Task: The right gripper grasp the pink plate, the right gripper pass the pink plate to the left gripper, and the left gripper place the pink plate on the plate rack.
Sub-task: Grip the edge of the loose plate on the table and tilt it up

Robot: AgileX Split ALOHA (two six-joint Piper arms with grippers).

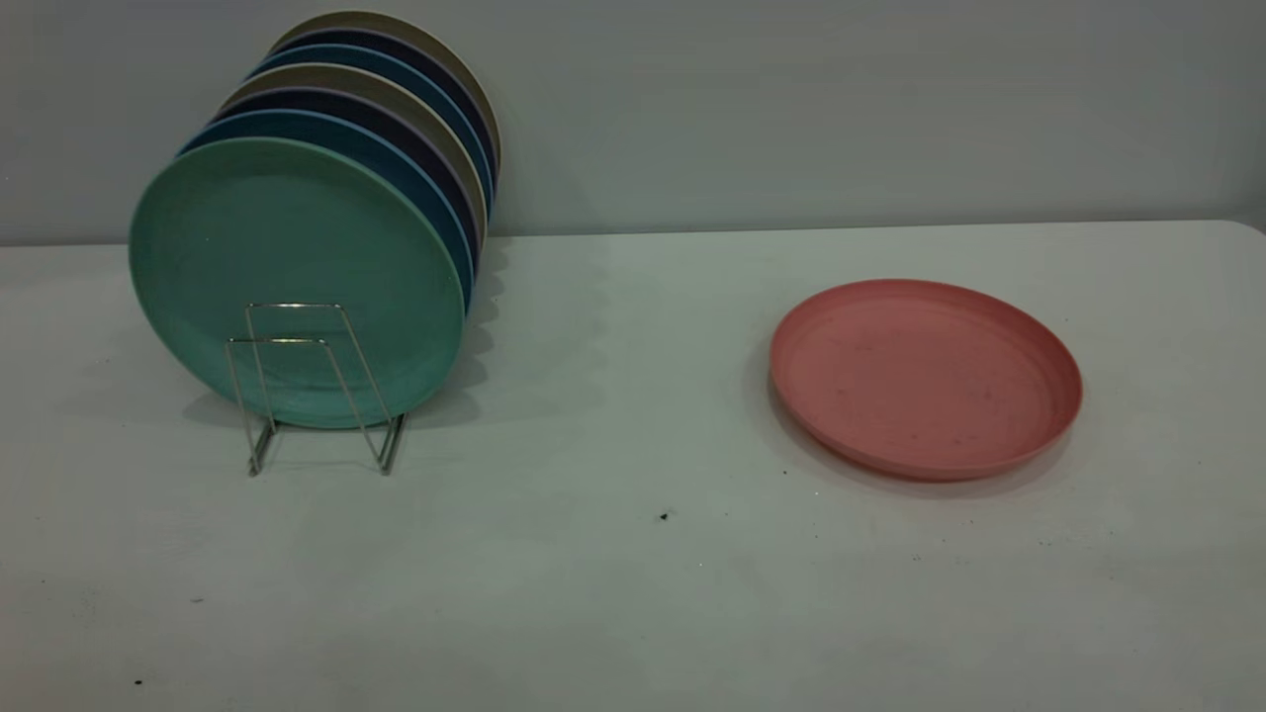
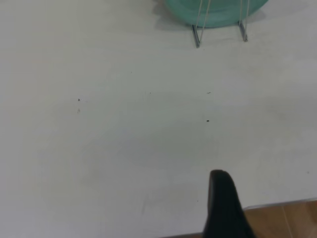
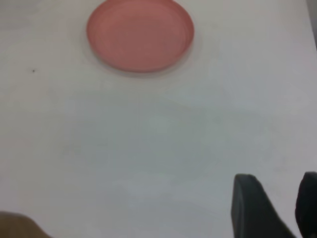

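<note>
The round salmon-pink plastic plate (image 1: 925, 378) lies flat, alone on the white bench (image 1: 613, 554), well apart from the silver wire plate rack (image 1: 315, 386). Seven plates stand in the rack, a green plate (image 1: 292, 267) frontmost. The right claw (image 3: 277, 208) is part open; the left claw (image 2: 225, 206) shows one finger, its state unclear.

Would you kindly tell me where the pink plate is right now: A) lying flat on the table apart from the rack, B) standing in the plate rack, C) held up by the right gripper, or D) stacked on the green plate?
A: the pink plate lies flat on the table, well clear of the plate rack, with no gripper touching it.
</note>
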